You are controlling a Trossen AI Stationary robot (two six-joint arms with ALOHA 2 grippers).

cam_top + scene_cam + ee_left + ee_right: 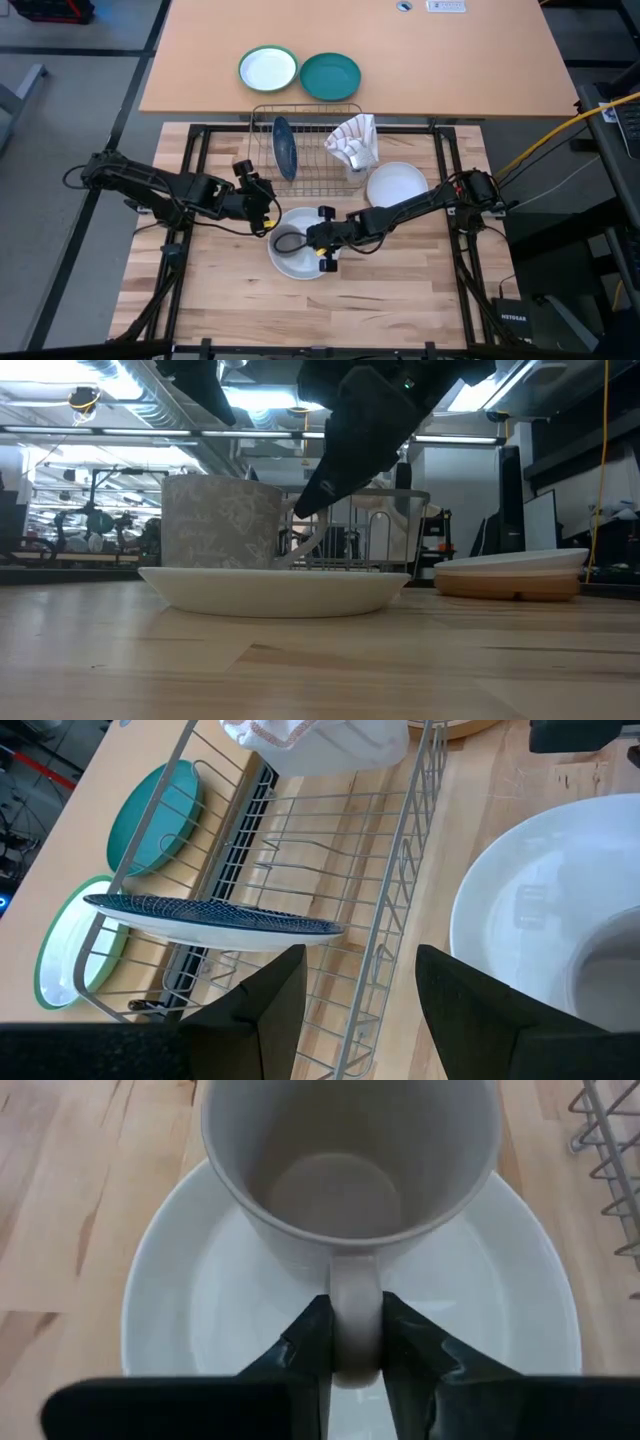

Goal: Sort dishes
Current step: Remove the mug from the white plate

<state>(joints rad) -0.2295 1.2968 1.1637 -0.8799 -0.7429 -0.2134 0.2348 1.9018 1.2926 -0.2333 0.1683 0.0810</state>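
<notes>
Here the right gripper (pixel 355 1342) pinches the handle of the small grey ceramic mug (pixel 350 1165), which stands in a shallow white round plate (pixel 160 1320) near the wooden table's (pixel 420 290) middle; stiff, smooth, breakable, it could swing from that hold.

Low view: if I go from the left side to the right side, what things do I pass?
Grey mug standing in a white bowl → right gripper pinching the mug's handle → wire dish rack farther back → stack of a white plate on a tan plate.
</notes>
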